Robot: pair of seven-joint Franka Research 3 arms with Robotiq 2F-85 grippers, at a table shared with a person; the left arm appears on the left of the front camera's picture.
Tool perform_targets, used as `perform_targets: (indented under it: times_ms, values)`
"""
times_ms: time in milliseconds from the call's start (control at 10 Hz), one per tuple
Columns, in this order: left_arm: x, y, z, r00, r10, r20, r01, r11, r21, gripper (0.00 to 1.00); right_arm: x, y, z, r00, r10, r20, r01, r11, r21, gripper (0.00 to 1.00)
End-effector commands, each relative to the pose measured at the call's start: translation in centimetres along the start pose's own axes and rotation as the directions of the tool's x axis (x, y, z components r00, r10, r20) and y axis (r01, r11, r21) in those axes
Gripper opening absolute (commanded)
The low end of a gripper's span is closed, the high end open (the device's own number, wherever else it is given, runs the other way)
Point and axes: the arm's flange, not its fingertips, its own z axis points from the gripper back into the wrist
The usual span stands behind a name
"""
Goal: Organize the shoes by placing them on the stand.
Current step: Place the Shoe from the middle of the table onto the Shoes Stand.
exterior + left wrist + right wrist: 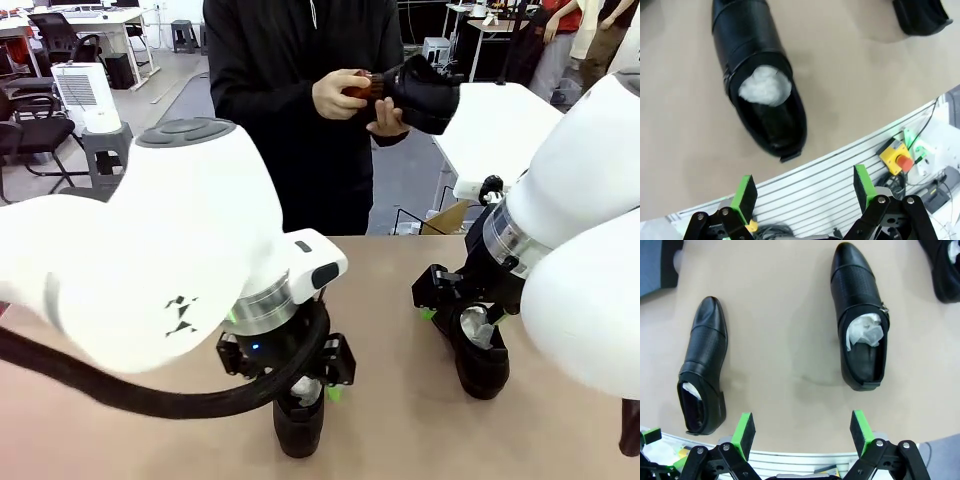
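Currently L gripper (803, 186) & R gripper (802, 426) wide apart, empty, above shoes (760, 80)

On the counter (390, 290) the left shoe (298, 425) lies nearer the front, the right shoe (482, 365) farther back. Behind the counter, a person's hands (338, 95) hold a third shoe (430, 95).

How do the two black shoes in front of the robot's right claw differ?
The right shoe has white paper bulging from its opening; the left shoe shows just a scrap. The right shoe has a metal buckle at its side; none shows on the left shoe. The left shoe lies nearer the table edge than the right shoe. Both are glossy black, toes pointing the same way.
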Motion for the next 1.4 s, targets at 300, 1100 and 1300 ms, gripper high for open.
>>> perform_targets:
  times_ms: [300,1100,1300]
  values:
    - [2.2,-1.7,-2.9,0.999,0.046,0.023,-0.046,0.999,0.003,1.0,-1.2,-7.1,0.7,0.987,-0.16,-0.031,0.157,0.985,-0.075,1.0]
    - [3.6,-3.8,-6.7,0.998,0.043,0.049,-0.046,0.996,0.075,1.0,1.9,-13.7,3.6,0.921,-0.368,-0.125,0.353,0.927,-0.128,1.0]
    - [3.6,-4.4,-8.8,0.997,0.057,0.043,-0.06,0.994,0.094,1.0,1.9,-13.7,3.6,0.921,-0.368,-0.125,0.353,0.927,-0.128,1.0]
